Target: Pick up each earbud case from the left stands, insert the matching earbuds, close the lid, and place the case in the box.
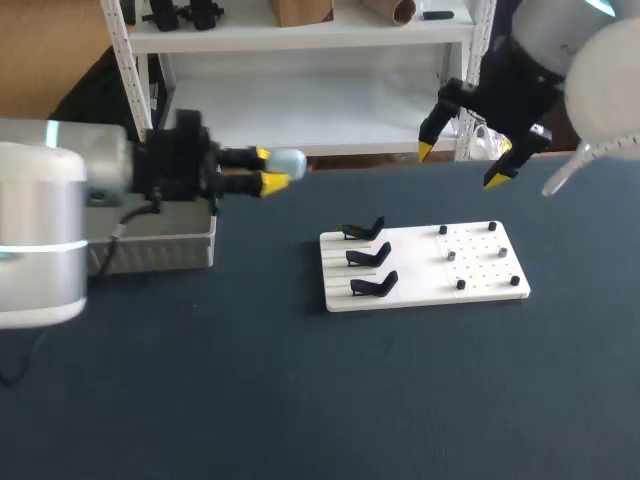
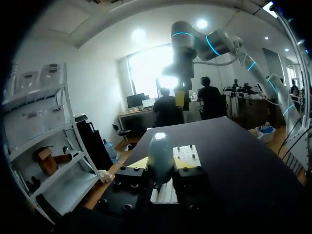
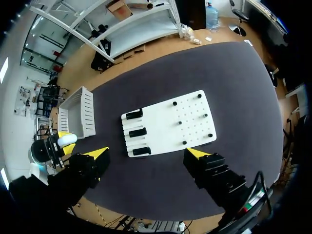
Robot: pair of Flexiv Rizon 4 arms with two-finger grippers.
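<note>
Left jaws clamp case [image 1: 288,160] near its end; may slip or pivot, landing on surface short of box [image 1: 196,240]. Right jaws spread wide, empty, above board [image 1: 480,265].

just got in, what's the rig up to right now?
The left claw is shut on a pale blue earbud case, held in the air close to the box at the table's left, not yet in it. The right claw hangs open above the table's far side, holding nothing. On the white board the three black stands look empty.
</note>
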